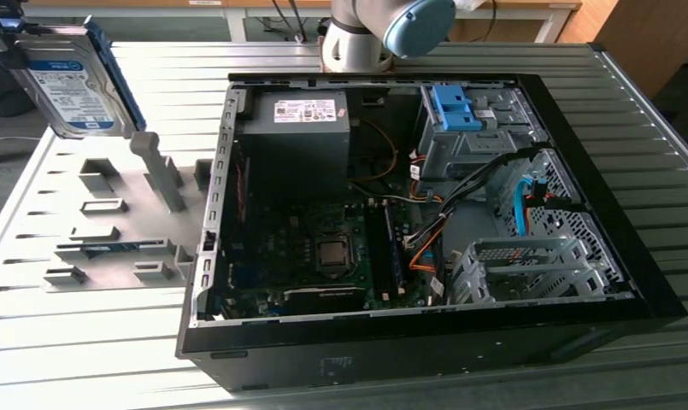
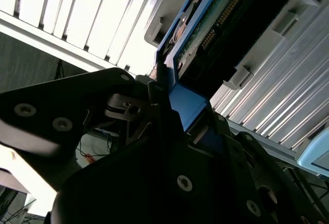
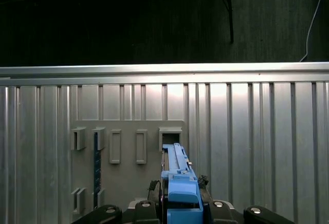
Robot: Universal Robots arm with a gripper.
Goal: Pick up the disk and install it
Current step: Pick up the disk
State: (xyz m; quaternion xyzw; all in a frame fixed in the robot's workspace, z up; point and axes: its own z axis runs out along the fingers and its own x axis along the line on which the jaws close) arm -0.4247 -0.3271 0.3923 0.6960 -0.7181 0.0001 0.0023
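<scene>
Fingers (image 3: 153, 188) clamped on the blue-framed disk (image 1: 76, 81), standing on edge and slightly tilted above the grey slotted holder (image 1: 115, 213) on the tabletop (image 1: 617, 94); open computer case (image 1: 595, 196) towards the exterior view's right, its empty drive cage (image 1: 526, 265) well apart.

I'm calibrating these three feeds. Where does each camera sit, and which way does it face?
Exterior view: off the arm, high up, looking down into the open computer case on the ribbed table; an arm joint shows.
First wrist view: on the arm, facing the table and grey holder past the gripper.
Second wrist view: on the arm, looking along the black gripper at the disk's circuit-board side.
All three share the disk, which the gripper holds.
</scene>
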